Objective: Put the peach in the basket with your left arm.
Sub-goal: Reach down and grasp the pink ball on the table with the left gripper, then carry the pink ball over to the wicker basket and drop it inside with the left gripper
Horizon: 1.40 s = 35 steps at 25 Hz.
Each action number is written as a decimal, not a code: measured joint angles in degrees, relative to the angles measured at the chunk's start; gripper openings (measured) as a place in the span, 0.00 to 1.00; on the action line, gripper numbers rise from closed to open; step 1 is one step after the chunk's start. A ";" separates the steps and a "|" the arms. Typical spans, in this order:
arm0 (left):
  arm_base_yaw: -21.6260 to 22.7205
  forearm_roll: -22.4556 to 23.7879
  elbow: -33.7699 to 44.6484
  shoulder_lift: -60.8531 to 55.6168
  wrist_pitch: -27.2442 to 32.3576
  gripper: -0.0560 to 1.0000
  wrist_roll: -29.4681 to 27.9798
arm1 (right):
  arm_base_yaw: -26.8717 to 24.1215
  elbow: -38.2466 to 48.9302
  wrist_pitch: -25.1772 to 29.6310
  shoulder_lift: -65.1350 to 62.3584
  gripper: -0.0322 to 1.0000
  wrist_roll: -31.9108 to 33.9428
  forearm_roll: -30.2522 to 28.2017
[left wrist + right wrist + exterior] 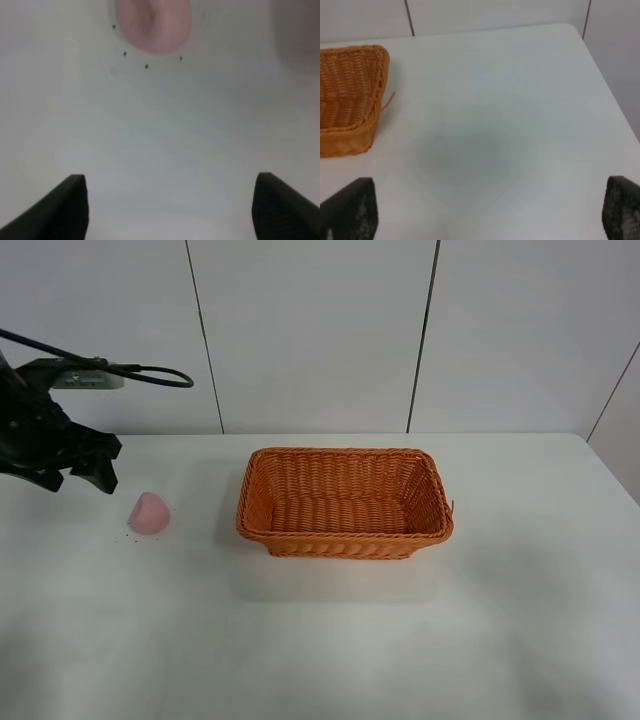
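- Exterior high view: a plain white tabletop (320, 640) runs to a wall of pale panels (310, 330) divided by thin dark seams.
- The left claw (75, 480) hangs over the tabletop's left part, and a black cable (150, 370) loops out behind it.
- In the left wrist view the left claw (172, 205) has its jaws spread wide, with only bare tabletop between them and nothing in its hold.
- The peach (149, 513) lies on the tabletop just ahead of that claw, apart from both fingers; up close the peach (155, 25) has a few tiny dark specks (146, 66) scattered around it.
- The basket (345, 543) stands beyond the peach from the left claw, well apart from both, and nothing lies between peach and basket.
- In the right wrist view the right claw (487, 210) is likewise spread wide and holds nothing; a corner of the basket (350, 90) sits ahead of it to one side.
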 joint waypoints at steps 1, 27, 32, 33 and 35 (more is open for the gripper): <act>0.00 -0.43 -1.77 2.24 0.00 0.79 0.00 | 0.00 0.00 0.00 0.00 0.70 0.00 0.00; 1.14 -0.57 -19.55 35.64 -6.31 0.44 -0.91 | 0.00 0.00 0.00 0.00 0.70 0.00 0.00; 1.14 0.96 -20.06 31.95 -4.03 0.20 -1.10 | 0.00 0.00 0.00 0.00 0.70 0.00 0.02; 1.14 0.96 -20.60 30.92 -3.12 0.20 -1.10 | 0.00 0.00 0.00 0.00 0.70 0.00 0.02; 1.14 0.96 -22.39 27.98 -0.15 0.20 -1.15 | 0.00 0.00 0.00 0.00 0.70 0.00 0.02</act>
